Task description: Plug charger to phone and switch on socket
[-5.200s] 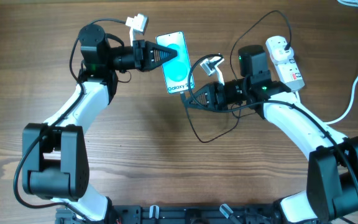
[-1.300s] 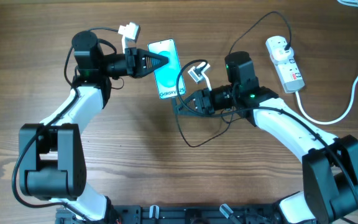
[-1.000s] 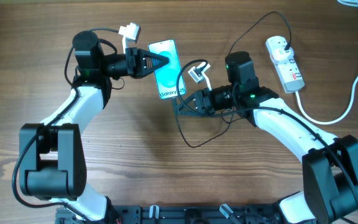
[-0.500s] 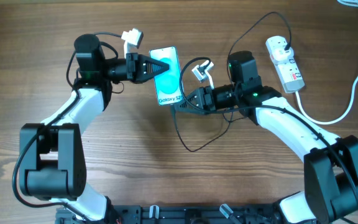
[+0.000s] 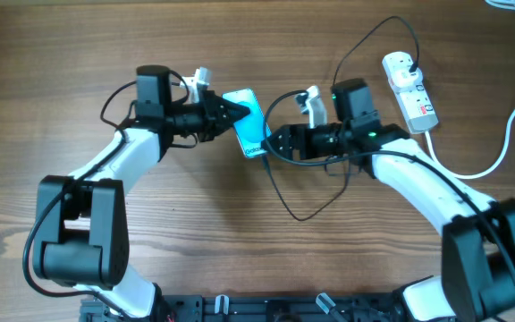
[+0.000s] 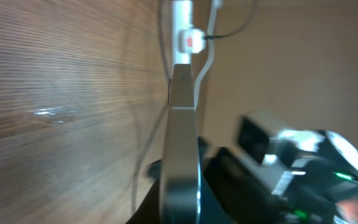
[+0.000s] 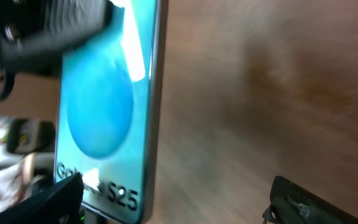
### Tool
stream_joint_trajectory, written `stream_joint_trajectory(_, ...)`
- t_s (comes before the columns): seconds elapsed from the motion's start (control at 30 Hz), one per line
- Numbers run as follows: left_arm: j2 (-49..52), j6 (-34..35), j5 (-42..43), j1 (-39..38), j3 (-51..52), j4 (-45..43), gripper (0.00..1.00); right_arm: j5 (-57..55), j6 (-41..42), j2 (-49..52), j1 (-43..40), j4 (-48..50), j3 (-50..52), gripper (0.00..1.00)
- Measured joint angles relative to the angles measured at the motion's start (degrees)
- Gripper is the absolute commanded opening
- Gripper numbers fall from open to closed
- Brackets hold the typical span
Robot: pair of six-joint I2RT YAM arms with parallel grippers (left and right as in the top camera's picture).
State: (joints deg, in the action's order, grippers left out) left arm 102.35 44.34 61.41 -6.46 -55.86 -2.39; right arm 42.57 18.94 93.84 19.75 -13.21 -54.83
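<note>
Overhead view of a wooden table (image 5: 195,241) where two robot grippers meet near the centre. The left gripper (image 5: 231,114) is clamped on the phone (image 5: 254,123), holding it tilted away from its "Galaxy" end. The left wrist view shows the phone edge-on. The phone looks rigid and fairly light, with slick glass that could slip or crack, so it is probably best held across its body, leaving the port end free. The right gripper (image 5: 274,145) sits just beside the phone's "Galaxy" end. In the right wrist view its fingers (image 7: 306,199) stand apart with the phone's "Galaxy" end and some bare wood between them, and no connector shows. The charger (image 5: 307,213), a thin, limp black cable, hangs from the phone's "Galaxy" end, plugged into it. It runs back to the socket (image 5: 411,89), well apart at the right. Its tip is hidden; it likely needs gripping just behind that tip.
</note>
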Motion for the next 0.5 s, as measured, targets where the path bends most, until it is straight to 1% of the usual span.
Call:
stream_joint_trajectory(0.1, 0.0, -0.61, -3.3, -2.6, 0.0, 0.57, 0.04, -2.38, -0.85, -5.86, -3.45, -1.03, -0.07, 0.99)
stream_joint_trajectory(0.2, 0.0, -0.81, -2.62, -4.5, 0.0, 0.59, 0.04, -3.69, -1.27, -12.66, -5.7, -4.39, -0.22, 1.0)
stream_joint_trajectory(0.27, 0.0, -0.83, -0.85, -5.92, 0.0, 0.96, 0.04, -6.54, -1.53, -18.53, -6.21, -9.33, -0.52, 0.99)
stream_joint_trajectory(0.33, 0.0, -0.92, -0.26, -6.97, -0.44, 2.4, 0.04, -9.03, -2.19, -22.21, -6.19, -13.33, -0.72, 0.99)
stream_joint_trajectory(0.4, 0.0, -1.25, -1.53, -8.59, -2.54, 8.61, 0.04, -12.83, -2.71, -27.06, -6.19, -18.64, -0.85, 1.0)
stream_joint_trajectory(0.47, 0.0, -2.4, -5.18, -10.38, -5.81, 16.39, 0.04, -16.74, -2.82, -30.77, -6.19, -23.02, -0.9, 0.99)
stream_joint_trajectory(0.5, 0.0, -3.65, -8.02, -11.43, -8.37, 22.14, 0.04, -18.71, -2.84, -32.57, -6.19, -24.81, -0.87, 0.99)
